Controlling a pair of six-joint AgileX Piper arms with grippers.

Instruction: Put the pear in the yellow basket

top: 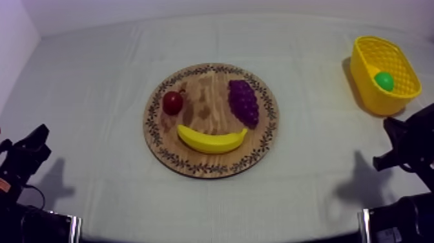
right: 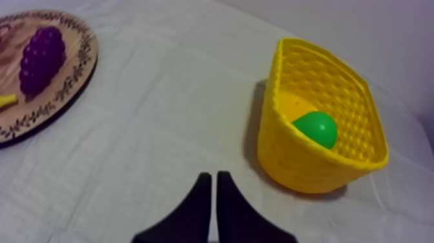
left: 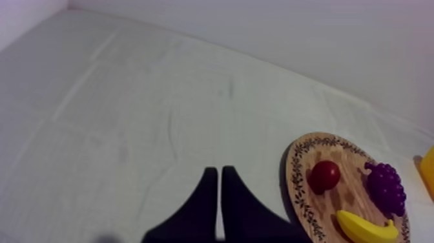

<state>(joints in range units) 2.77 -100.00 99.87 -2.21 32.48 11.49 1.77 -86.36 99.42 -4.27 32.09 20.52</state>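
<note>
Already the green pear (right: 316, 128) lies inside the yellow basket (right: 290, 161), which stands on the table (top: 97, 77) well apart from the wooden board (top: 194, 165). On the board rest a banana (top: 212, 140), a bunch of grapes (top: 243, 102) and a small red fruit (top: 172, 103). The left claw (left: 216, 169) and the right claw (right: 213, 174) each have their fingers pressed together on nothing.

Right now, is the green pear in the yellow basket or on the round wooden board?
In: the green pear sits inside the yellow basket; the round wooden board holds no pear.
</note>
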